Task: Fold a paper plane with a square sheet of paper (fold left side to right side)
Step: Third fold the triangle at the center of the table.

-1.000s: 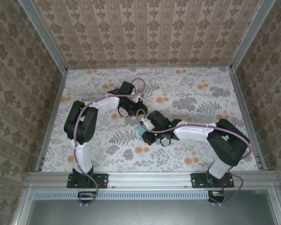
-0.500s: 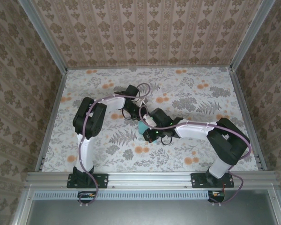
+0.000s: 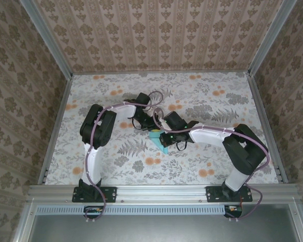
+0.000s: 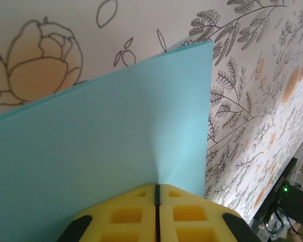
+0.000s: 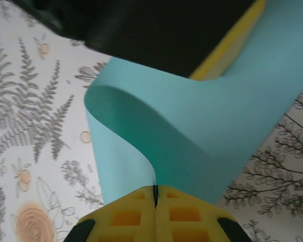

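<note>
**Item 1.** Left pincer (image 4: 157,190): yellow pads (image 4: 126,214) pressed flat together, no gap between them. We record the near edge of the square sheet of paper (image 4: 116,131) nipped at the seam. From the pads the sheet runs away as a smooth light-blue panel, with its far corner at upper right. The floral surface (image 4: 252,101) shows beyond its top and right edges.

**Item 2.** Right pincer (image 5: 155,190): likewise closed to a hairline, and we note a thin edge of the same sheet caught in it. From that grip the paper rises in a curled loop that bulges to the left. It then passes under the black body and yellow pad of the left pincer at the top of the right wrist view.

**Item 3.** Overhead view: we list both pincers tip to tip near the middle of the surface, one arm reaching in from each side. The sheet shows as a small blue patch (image 3: 160,142) just below them and toward the arm bases. Part of it is hidden by the right wrist.
</note>
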Robot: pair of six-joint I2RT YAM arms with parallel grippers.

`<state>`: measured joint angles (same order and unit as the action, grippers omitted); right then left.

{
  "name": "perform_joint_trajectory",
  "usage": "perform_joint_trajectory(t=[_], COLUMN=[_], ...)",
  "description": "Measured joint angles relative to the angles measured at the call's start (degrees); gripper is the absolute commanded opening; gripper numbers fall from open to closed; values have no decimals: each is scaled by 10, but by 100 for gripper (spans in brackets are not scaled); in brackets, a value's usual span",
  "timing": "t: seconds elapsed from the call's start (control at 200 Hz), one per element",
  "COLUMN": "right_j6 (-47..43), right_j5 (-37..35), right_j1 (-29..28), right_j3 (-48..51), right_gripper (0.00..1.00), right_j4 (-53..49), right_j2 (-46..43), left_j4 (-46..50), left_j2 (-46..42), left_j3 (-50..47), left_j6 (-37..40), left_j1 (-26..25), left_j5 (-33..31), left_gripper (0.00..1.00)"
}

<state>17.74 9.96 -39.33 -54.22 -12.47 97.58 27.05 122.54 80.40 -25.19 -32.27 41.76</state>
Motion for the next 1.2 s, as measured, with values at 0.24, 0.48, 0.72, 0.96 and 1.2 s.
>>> perform_joint_trajectory(t=[0.24, 0.48, 0.72, 0.96, 1.2], right_j6=[-1, 0, 1, 1, 1], right_j5=[-27, -45, -53, -53, -53], right_j1=[3, 5, 5, 5, 5], right_j3=[-2, -4, -11, -16, -21], right_gripper=[0, 0, 0, 0, 0], right_j4=[-15, -15, -16, -17, -22], right_j2=[12, 12, 19, 20, 29], left_j4=[0, 0, 0, 1, 2], left_j2=[0, 0, 0, 0, 0], left_j3=[0, 0, 0, 3, 3], left_j6=[0, 0, 0, 0, 0], left_j1=[0, 0, 0, -3, -4], left_j5=[0, 0, 0, -4, -6], left_gripper=[8, 8, 7, 8, 8])
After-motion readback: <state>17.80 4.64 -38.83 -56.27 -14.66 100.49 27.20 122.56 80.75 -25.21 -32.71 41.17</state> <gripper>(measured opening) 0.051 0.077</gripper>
